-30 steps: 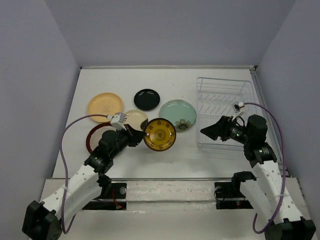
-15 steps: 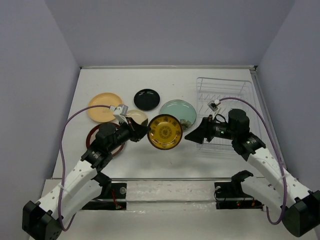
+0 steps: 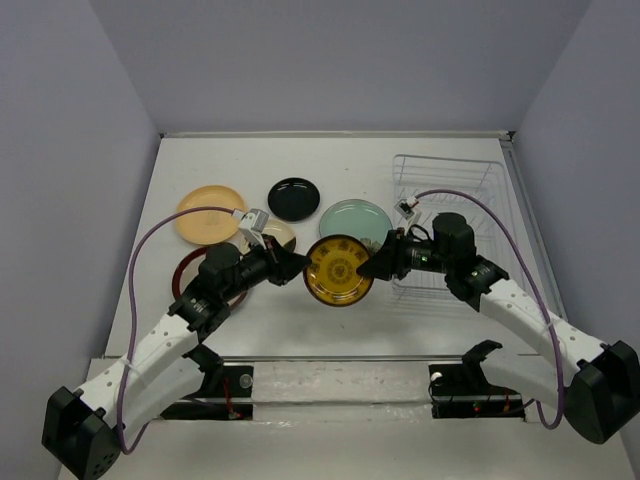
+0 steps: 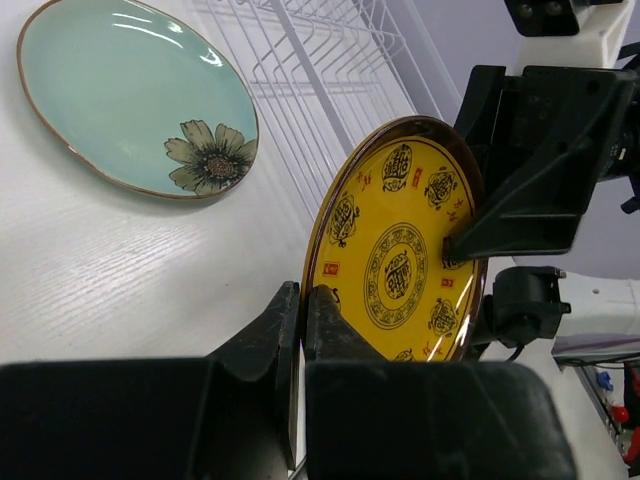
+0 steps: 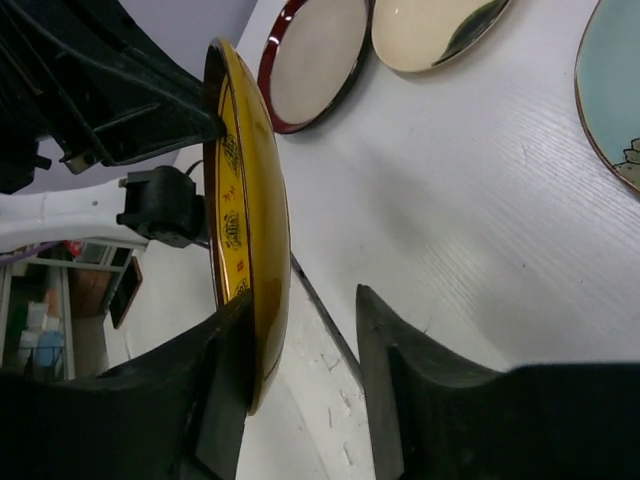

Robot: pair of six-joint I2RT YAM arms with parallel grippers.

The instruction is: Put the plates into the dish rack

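Observation:
The amber-brown patterned plate (image 3: 338, 268) is held face up in the air over the table's middle. My left gripper (image 3: 303, 265) is shut on its left rim; in the left wrist view the fingers (image 4: 303, 300) pinch the plate (image 4: 400, 255) at its edge. My right gripper (image 3: 367, 268) straddles the opposite rim. In the right wrist view one finger of the right gripper (image 5: 303, 298) lies against the plate (image 5: 250, 200) and the other stands apart from it, so the jaws are open. The dish rack (image 3: 450, 158) sits at the right with no plate showing in it.
Flat on the table lie an orange-yellow plate (image 3: 209, 213), a black plate (image 3: 294, 198), a teal flower plate (image 3: 352, 222), a cream plate (image 3: 272, 236) and a red-rimmed plate (image 3: 190, 275). Purple cables arc over both arms. Walls close the table on three sides.
My right arm swung left from the rack to the plate and its jaws narrowed around the rim. My left arm carried the plate slightly right.

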